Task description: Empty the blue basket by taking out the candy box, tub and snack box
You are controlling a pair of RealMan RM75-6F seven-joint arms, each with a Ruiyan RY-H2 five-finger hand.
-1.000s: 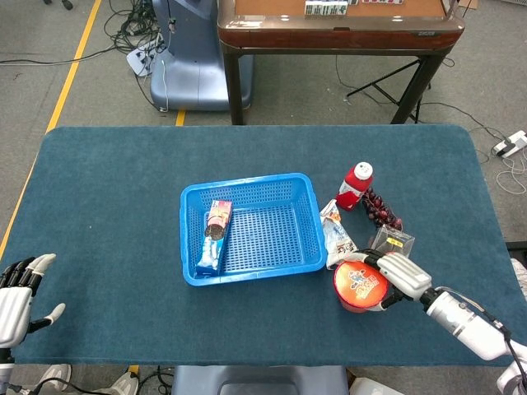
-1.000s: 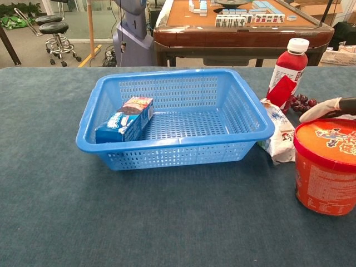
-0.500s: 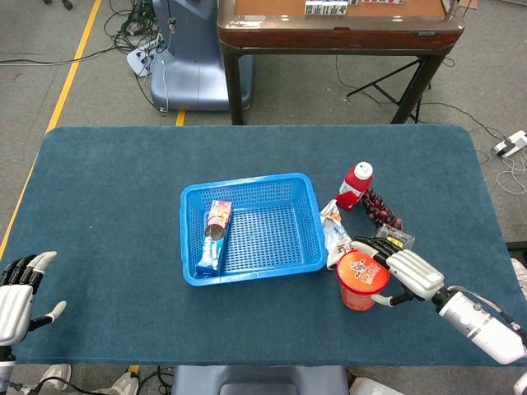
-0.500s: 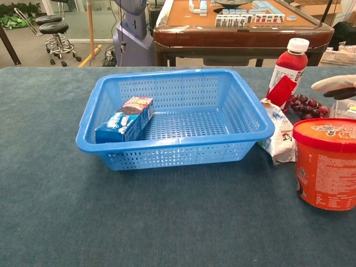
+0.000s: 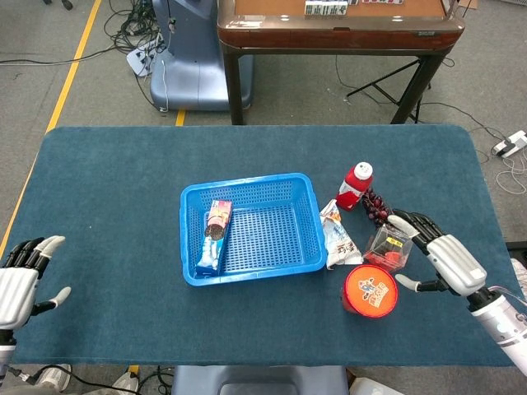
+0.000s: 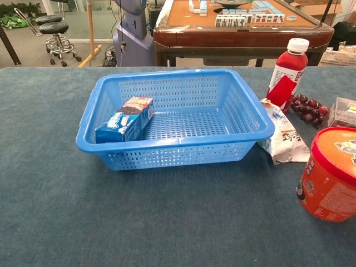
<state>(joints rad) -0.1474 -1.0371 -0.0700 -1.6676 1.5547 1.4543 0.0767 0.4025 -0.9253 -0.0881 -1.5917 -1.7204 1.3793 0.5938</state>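
Note:
The blue basket (image 5: 245,181) (image 6: 172,146) sits mid-table and holds only the blue snack box (image 5: 214,235) (image 6: 125,119), which lies along its left wall. The orange tub (image 5: 370,290) (image 6: 331,175) is on the table right of the basket and looks tilted in the chest view. A clear candy box (image 5: 389,247) (image 6: 344,111) lies just behind it. My right hand (image 5: 445,257) hovers to the right of the tub, fingers spread, touching nothing. At the table's front left edge my left hand (image 5: 20,284) is open and empty.
A red bottle (image 5: 356,184) (image 6: 288,67), dark grapes (image 5: 379,210) (image 6: 306,108) and a white snack bag (image 5: 336,237) (image 6: 283,136) crowd the space right of the basket. A wooden table stands beyond the far edge.
My right hand has let go of the orange tub and drawn back to the right. The tub now sits free, slightly lower and leaning. The left hand rose a little.

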